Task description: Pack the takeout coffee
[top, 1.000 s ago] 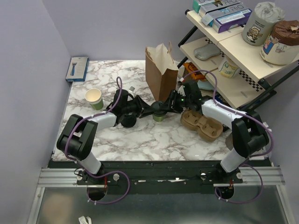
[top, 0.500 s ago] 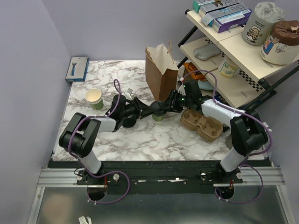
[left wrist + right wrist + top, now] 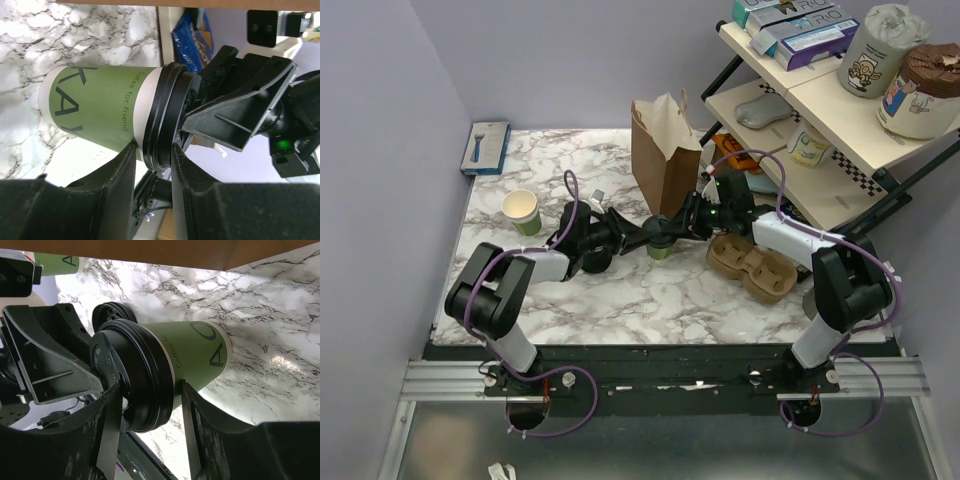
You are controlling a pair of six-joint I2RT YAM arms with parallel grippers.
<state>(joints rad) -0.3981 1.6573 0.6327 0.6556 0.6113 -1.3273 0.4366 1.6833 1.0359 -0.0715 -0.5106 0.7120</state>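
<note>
- I judged the step in hand to be the pressing of the lid onto the takeout coffee (image 3: 661, 243), with both arms meeting at it from either side. Bagging had not begun.
- The cup stood upright just in front of the brown paper bag (image 3: 665, 160), near the middle of the marble surface (image 3: 620, 300). I could not tell whether its base rested on the surface or hung just clear of it.
- The left end effector (image 3: 154, 150) was narrow, its fingers pinched tight on the rim of the black lid (image 3: 162, 115), one on each side of the rim's edge.
- The right end effector (image 3: 150, 395) stood at a middling spread, straddling the lid and the top of the cup wall. I could not tell whether its fingers pressed on the cup or only flanked it.
- In my judgement the next move called for one arm alone to carry the cup. It would need a firm hold, a lift straight up above the bag's open mouth, and a level lowering inside so nothing spilled.
- A pinch on the lid alone looked risky to me, as the lid might pull off.
- The cup looked small and muted green, with large dark lettering and fine print along its side. It had pale bands at top and base, and the lid looked seated all round.
</note>
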